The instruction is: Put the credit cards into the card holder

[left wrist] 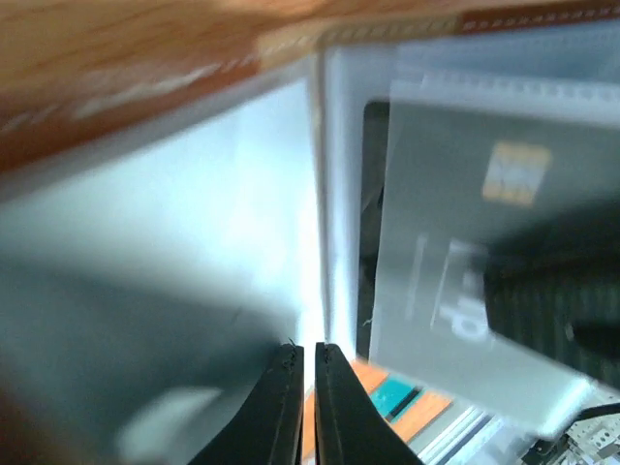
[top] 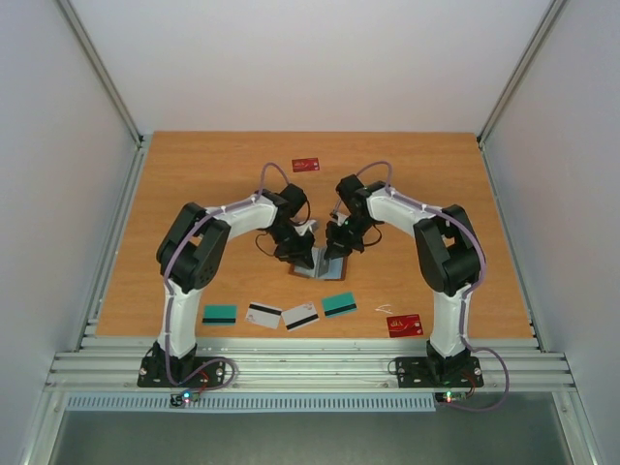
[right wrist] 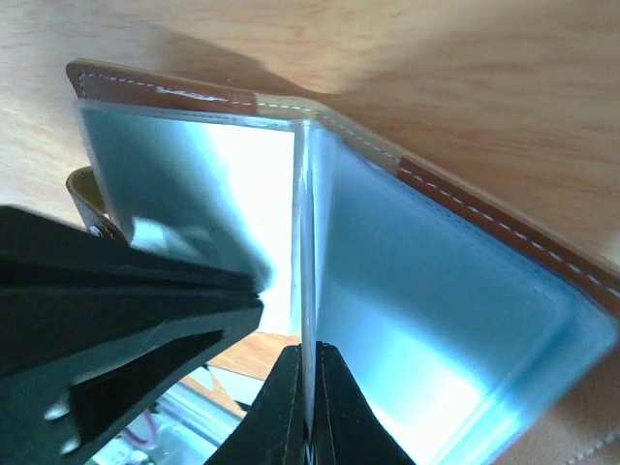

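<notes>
Near-edge row of credit cards on the table: teal, white, white, teal, red, left to right. At table centre the card holder stands open. Left gripper is pinched narrow on one clear leaf, and right gripper is clamped on the middle leaf. Grey chip card shows through a clear pocket. Lone red card lies toward the far edge.

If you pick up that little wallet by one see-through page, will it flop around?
Probably floppy: the card holder is open, its thin clear pages splaying, one pinched by the right gripper. Likely light too, being just thin leather and plastic sheets. The shiny plastic might slip from a grip.
</notes>
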Tool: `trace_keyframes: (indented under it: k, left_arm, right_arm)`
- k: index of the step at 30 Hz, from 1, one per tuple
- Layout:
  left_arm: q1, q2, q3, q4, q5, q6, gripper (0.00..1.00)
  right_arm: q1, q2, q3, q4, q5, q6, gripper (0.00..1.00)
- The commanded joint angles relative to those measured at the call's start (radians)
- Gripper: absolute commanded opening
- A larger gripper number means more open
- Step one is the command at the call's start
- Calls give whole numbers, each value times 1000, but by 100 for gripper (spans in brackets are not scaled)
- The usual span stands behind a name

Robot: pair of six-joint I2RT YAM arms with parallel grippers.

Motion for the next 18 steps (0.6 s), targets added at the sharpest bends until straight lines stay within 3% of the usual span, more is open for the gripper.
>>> trace_keyframes:
  k: [1, 9, 18]
  left_arm:
    - [7, -101, 31, -35, -33, -22, 8]
    - [43, -123, -29, -24, -133, 21, 10]
    - [52, -61, -59, 56, -99, 27, 10]
  right_arm:
    - [3, 40, 86, -196, 144, -122, 1]
    - [3, 107, 198, -354, 250, -178, 1]
    - [49, 239, 402, -501, 347, -165, 1]
